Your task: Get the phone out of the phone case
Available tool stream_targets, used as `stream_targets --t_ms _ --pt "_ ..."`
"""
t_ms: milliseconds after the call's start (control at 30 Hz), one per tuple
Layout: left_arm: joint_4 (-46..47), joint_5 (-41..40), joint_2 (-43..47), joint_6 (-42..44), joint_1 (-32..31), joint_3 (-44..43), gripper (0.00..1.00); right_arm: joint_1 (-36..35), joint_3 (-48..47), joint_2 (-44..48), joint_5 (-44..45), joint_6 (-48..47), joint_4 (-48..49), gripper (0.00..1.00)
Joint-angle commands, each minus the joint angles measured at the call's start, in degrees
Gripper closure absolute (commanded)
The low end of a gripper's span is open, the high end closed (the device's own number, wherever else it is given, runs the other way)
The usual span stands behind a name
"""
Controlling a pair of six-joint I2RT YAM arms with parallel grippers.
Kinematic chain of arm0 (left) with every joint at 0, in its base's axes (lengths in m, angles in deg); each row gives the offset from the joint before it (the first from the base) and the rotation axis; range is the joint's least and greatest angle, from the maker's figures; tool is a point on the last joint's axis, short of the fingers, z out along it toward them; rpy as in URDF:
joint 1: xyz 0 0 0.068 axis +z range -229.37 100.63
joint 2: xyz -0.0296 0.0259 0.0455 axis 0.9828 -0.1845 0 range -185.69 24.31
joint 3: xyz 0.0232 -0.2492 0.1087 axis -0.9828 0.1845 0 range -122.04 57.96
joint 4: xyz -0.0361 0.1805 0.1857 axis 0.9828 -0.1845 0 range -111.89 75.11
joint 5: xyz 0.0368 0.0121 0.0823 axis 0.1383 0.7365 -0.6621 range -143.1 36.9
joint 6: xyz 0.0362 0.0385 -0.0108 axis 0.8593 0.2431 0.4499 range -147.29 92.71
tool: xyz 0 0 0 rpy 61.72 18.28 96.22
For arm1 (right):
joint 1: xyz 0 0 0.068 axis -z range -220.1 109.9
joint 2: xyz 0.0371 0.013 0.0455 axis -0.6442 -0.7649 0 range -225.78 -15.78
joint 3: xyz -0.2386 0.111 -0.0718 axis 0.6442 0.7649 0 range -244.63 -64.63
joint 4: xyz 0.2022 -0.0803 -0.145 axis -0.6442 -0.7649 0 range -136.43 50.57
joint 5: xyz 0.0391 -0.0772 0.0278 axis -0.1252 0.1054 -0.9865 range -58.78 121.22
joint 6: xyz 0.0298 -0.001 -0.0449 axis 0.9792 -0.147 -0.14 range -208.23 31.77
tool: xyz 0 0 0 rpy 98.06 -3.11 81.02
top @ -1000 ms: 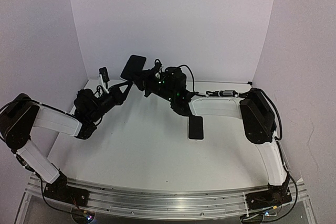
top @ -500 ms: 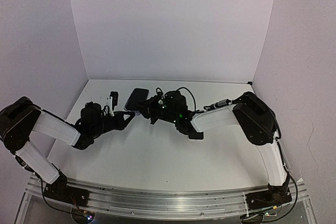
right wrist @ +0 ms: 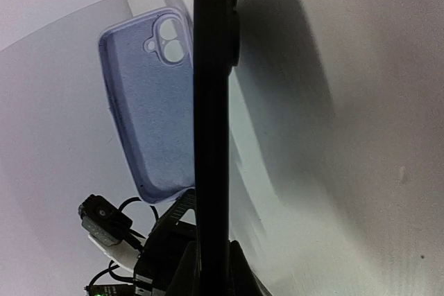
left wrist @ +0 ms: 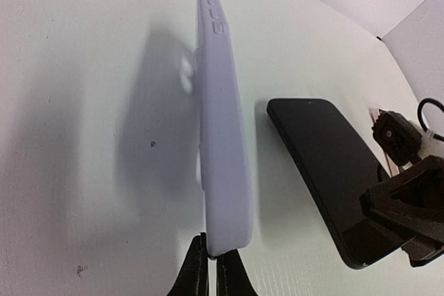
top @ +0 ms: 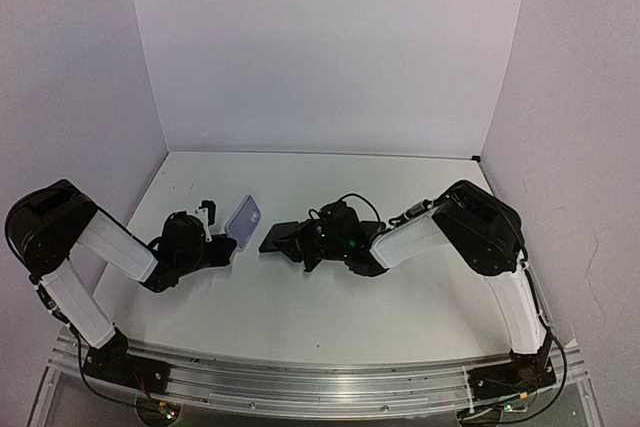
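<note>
The lilac phone case point(top: 243, 222) is empty and held edge-on by my left gripper point(left wrist: 213, 260), which is shut on its end; the case point(left wrist: 220, 150) hangs just above the white table. The black phone point(top: 281, 237) is out of the case, held edge-on by my right gripper point(right wrist: 212, 258), shut on its end. In the left wrist view the phone point(left wrist: 326, 171) lies low to the right of the case, apart from it. In the right wrist view the phone point(right wrist: 211, 102) crosses in front of the case point(right wrist: 149, 102), whose inner face and camera cut-out show.
The white table point(top: 320, 297) is walled by white panels at the back and both sides. Both arms reach inward and meet near the table's middle, with cables round the right wrist point(top: 345, 237).
Both arms have come down from high at the back toward the table's middle. The case and the phone, together one second ago, are now apart: the case in my left gripper, the phone in my right.
</note>
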Motion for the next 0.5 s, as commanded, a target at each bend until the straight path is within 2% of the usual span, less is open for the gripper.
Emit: stream_targets --t_ms 0,233,367,467 --pt "0.47 3.56 0.09 -8.46 -0.07 0.73 1.0 0.4 -0.2 1.11 -3.13 0.53 2.89 1.0" --pt "-2.26 9.54 -1.17 -40.1 -0.56 1.94 1.0 2.25 3.36 2.79 -8.02 -7.2 -4.21 1.0" --pt "-8.15 6.77 -2.85 -47.61 -0.94 2.46 1.0 2.57 1.46 -0.25 -12.44 -9.49 -5.54 1.0" --pt "-9.1 7.69 -3.85 -49.79 -1.61 2.12 1.0 3.1 0.56 -2.21 -13.59 -10.37 -6.59 1.0"
